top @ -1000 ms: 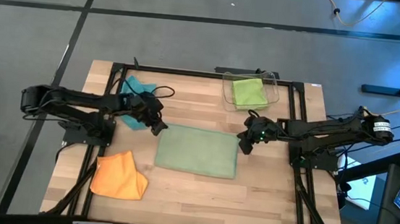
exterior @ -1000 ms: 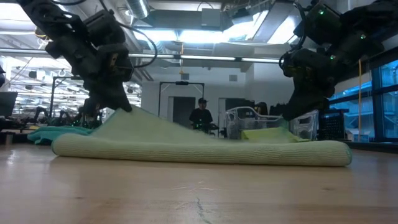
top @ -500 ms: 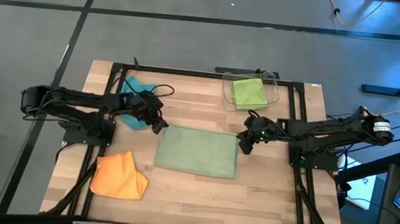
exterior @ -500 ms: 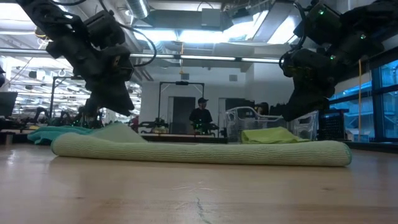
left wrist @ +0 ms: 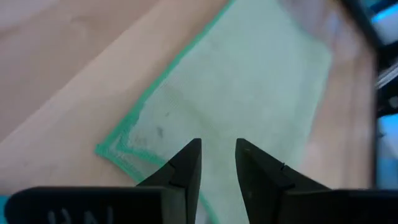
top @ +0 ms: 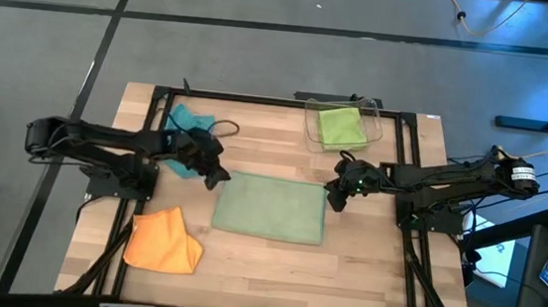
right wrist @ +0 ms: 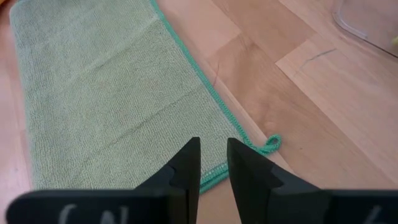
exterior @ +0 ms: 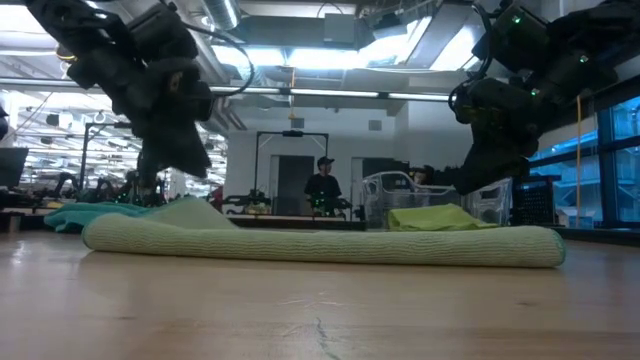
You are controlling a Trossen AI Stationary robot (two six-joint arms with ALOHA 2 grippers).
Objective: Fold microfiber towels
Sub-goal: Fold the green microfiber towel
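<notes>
- Sage-green towel [top: 269,208] lies folded to a flat rectangle mid-tabletop; I judge its first fold done.
- My left gripper [top: 214,176] hovers at its far left corner, fingers [left wrist: 186,168] narrowly apart, nothing between them.
- My right gripper [top: 334,200] hovers at its far right corner, fingers [right wrist: 189,162] a narrow gap, empty too.
- Next, I reckon: pinch one short end and fold it across.
- Towel is soft, nubby, with teal stitched edging and a small loop at one corner.
- Orange towel [top: 164,242] near left corner, teal towel [top: 188,123] far left, lime towel [top: 341,126] in the clear bin [top: 378,116].
</notes>
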